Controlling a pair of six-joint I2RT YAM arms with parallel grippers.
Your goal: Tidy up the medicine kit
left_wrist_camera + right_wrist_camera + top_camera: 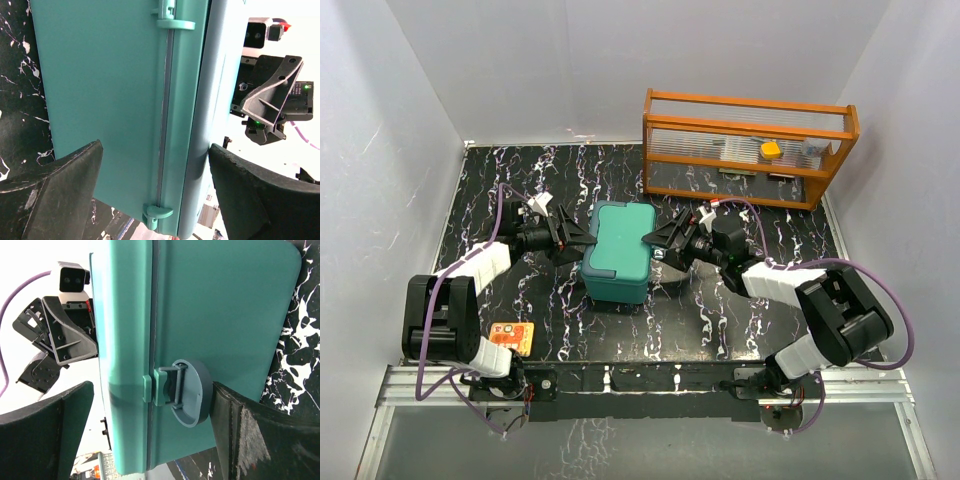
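top external view is showing the medicine kit (620, 252) sitting closed on the table (720, 310), lid facing up, directly between the 2 sets of jaws. the left gripper (576, 243) is facing one long side of the kit and the right gripper (658, 246) is facing the opposite side, so the box is filling the gap between them.

left wrist view is showing the kit's hinge side lying between that gripper's fingers (55, 200). 2 small hinges (167, 22) are sitting along the seam, 1 well ahead of the jaws and 1 just inside them. these jaws are standing released and spread wide, 1 finger low by the table and the other up at the lid's edge. whether either pad is touching the plastic cannot be told.

right wrist view is showing the kit's front side, with the latch (175, 390) sitting on a round grey-blue backing across the seam. the latch is lying between this gripper's fingers (265, 440), nearer the finger on the table side. these jaws are also standing released, as wide as they go, and are grasping nothing.

farther out, an orange slatted rack (745, 150) is standing at the back of the table, well apart from both sets of jaws and beyond the right ones. a small yellow item (770, 150) is resting on its shelf. an orange card (512, 337) is lying by the left arm's base, nearer the table's front edge than the left jaws.
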